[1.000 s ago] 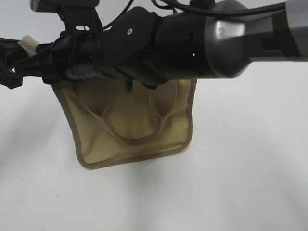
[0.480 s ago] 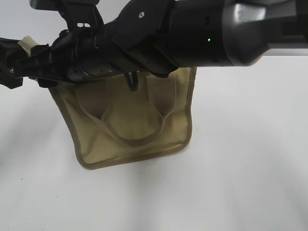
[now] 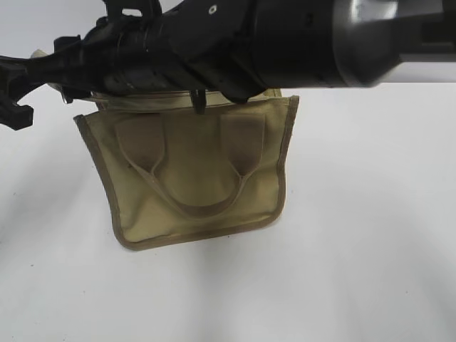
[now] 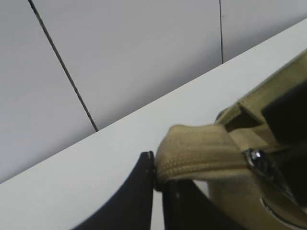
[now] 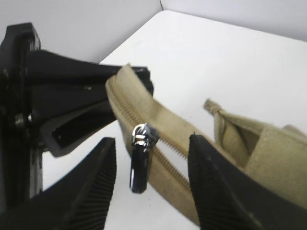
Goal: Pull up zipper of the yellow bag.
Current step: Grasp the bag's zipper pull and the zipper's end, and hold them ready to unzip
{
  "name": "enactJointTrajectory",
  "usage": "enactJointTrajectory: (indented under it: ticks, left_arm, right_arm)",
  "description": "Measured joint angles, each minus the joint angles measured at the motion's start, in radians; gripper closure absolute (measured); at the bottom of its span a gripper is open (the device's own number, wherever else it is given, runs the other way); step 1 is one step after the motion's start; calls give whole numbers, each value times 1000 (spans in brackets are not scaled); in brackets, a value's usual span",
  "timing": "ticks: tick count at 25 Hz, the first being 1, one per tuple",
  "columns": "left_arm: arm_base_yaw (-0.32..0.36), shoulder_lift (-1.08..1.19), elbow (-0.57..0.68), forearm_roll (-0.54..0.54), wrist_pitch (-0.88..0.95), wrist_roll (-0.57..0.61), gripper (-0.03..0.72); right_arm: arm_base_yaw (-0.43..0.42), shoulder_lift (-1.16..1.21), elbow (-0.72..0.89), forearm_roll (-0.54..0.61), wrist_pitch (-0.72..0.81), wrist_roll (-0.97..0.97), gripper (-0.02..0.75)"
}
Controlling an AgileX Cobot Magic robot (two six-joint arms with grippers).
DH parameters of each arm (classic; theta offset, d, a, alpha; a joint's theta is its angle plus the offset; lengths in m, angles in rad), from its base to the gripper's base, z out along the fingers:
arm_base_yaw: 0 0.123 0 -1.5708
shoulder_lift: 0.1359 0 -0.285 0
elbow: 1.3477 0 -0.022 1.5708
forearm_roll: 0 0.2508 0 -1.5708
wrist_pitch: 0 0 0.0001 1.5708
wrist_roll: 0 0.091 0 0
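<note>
The yellow bag stands upright on the white table, its handle loops hanging down the front. The black right arm crosses above its top and hides the zipper in the exterior view. My left gripper is shut on the end of the zipper tape and holds it up off the table. It also shows in the right wrist view. My right gripper is open. The silver pull tab hangs between its two ribbed fingers and touches neither. The zipper teeth are apart behind the slider.
The white table surrounds the bag. A grey panelled wall stands behind the table's far edge. The right arm's silver forearm fills the top right of the exterior view.
The right arm has moved up in the exterior view. More of the bag's upper front and its top edge now shows, and its top right corner sits further right.
</note>
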Motion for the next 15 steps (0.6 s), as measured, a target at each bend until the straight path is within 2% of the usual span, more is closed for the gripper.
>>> enactJointTrajectory:
  ticks: [5,7,12,15]
  left_arm:
    - [0,0,0,0,-1,-1,680]
    - [0,0,0,0,-1,-1,680]
    - [0,0,0,0,-2,-1,680]
    - [0,0,0,2,-2,-1,680]
  right_arm:
    - [-24,0,-59,-1,0,-30,361]
    - [-27,-2,-74,-8,45,-26,361]
    - [-27,1,-78,-8,277,62,361]
    - [-27,2,-78,-23,302,104,361]
